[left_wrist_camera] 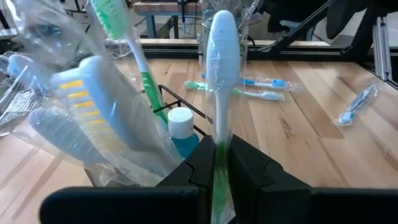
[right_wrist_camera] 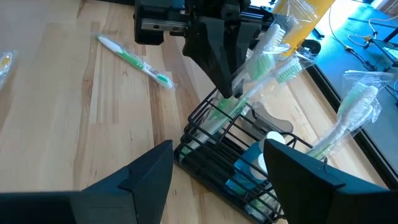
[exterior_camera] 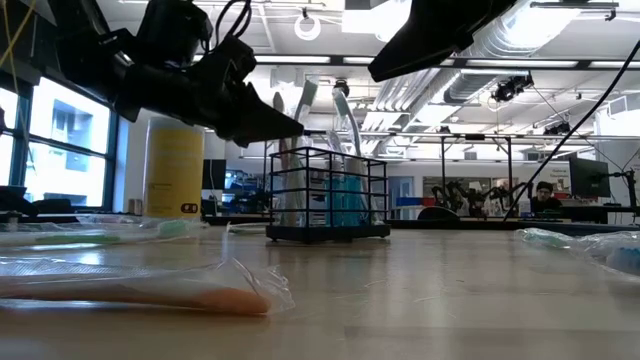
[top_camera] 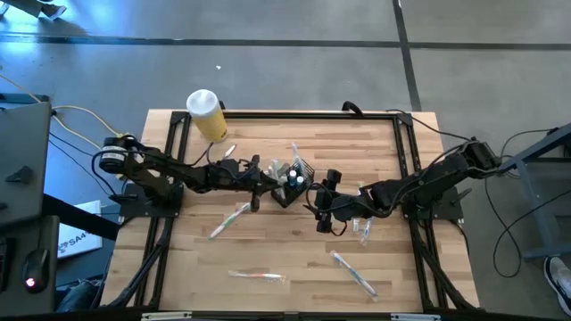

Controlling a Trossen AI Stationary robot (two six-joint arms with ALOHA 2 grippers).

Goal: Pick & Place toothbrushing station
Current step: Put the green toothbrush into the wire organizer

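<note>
The toothbrushing station [top_camera: 294, 181], a small black wire caddy, stands mid-table with two blue-and-white bottles [left_wrist_camera: 180, 124] and several wrapped toothbrushes in it. My left gripper [left_wrist_camera: 219, 171] sits at the caddy's left side, just above its rim [exterior_camera: 300, 150], shut on a wrapped white-and-green toothbrush [left_wrist_camera: 221, 43]. My right gripper [right_wrist_camera: 217, 180] hovers open just right of the caddy [right_wrist_camera: 230, 155], above the table, with nothing between its fingers. My left gripper pinches the wrapped toothbrush's green handle [left_wrist_camera: 219, 152] between its two fingers [left_wrist_camera: 249, 165], below the white head. The fingers come from the table's left, slanting slightly down, and lie across the brush. The brush stands nearly upright, head up; its lower end is hidden behind the fingers.
A yellow jar with a white lid [top_camera: 207, 114] stands at the far left. Wrapped toothbrushes lie loose on the wood: one near the left arm [top_camera: 230, 220], one at the near edge [top_camera: 256, 275], three toward the right [top_camera: 354, 272] [top_camera: 362, 230].
</note>
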